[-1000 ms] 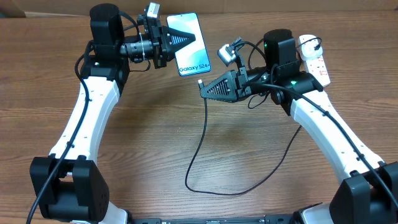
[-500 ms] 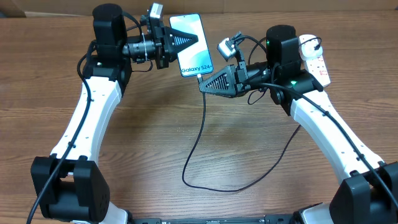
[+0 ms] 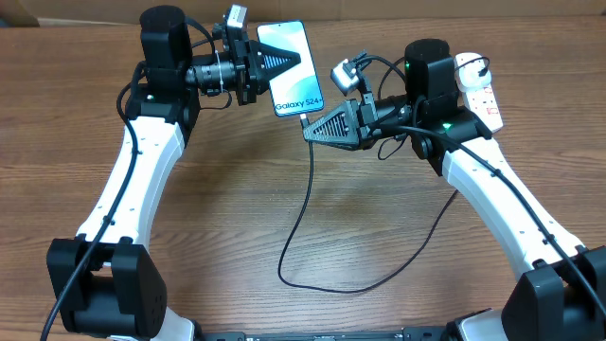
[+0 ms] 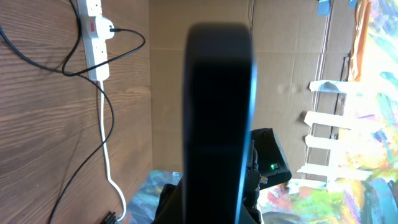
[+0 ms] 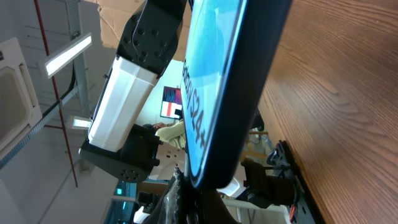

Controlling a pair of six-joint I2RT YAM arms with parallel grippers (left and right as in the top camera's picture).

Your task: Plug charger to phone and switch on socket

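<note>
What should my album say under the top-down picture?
Left gripper holds the phone; right gripper holds the charger against it.

Socket (image 3: 476, 87) partly behind right arm (image 3: 492, 185)

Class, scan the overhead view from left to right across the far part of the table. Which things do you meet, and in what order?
left wrist camera → phone → right wrist camera → socket
</note>
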